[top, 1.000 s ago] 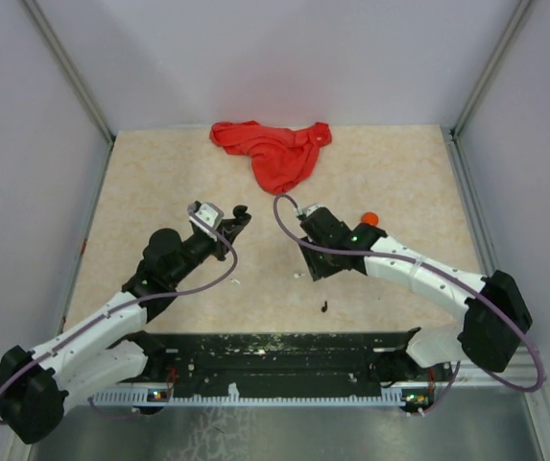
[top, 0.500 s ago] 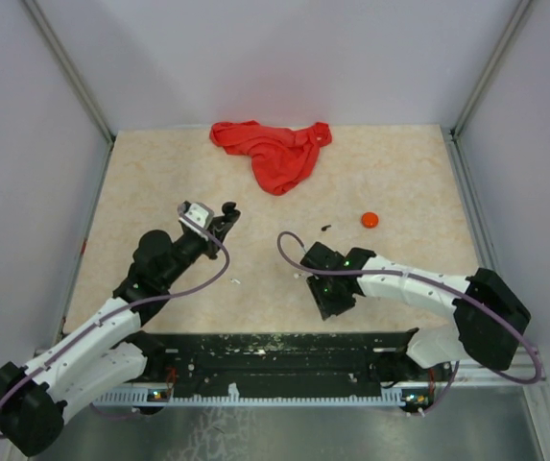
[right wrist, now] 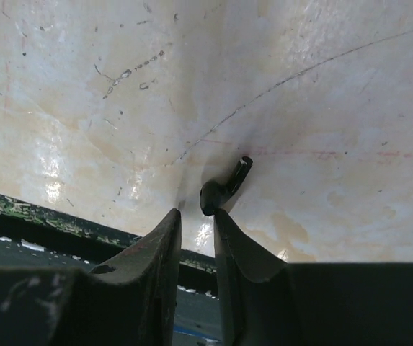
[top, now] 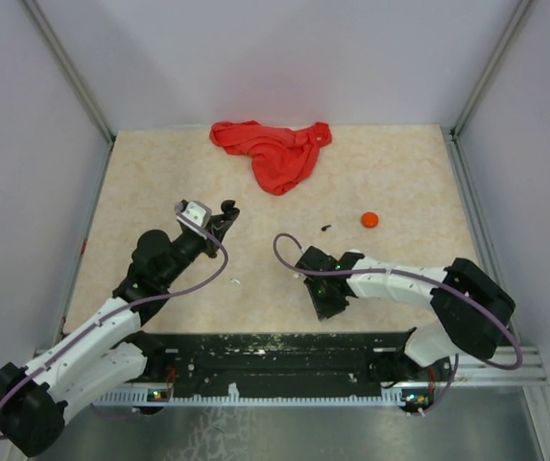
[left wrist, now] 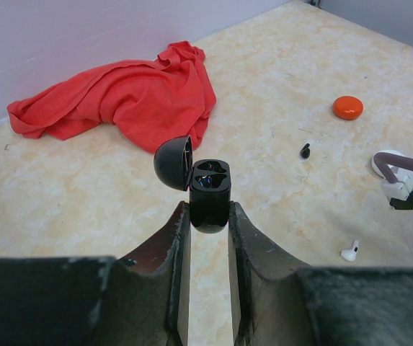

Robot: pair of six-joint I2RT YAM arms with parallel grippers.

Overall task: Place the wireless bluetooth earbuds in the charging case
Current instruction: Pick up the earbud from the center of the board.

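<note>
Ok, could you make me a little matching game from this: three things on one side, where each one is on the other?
Things:
1. black charging case
2. red cloth
3. orange disc

Places:
A. crumpled at the far edge of the table
B. lying flat on the right half of the table
C. held in the left gripper, lid open

Pairs: 1-C, 2-A, 3-B.

The left claw (left wrist: 207, 211) grips an open black charging case (left wrist: 210, 193), red cloth (left wrist: 120, 97) lying beyond it.
</note>
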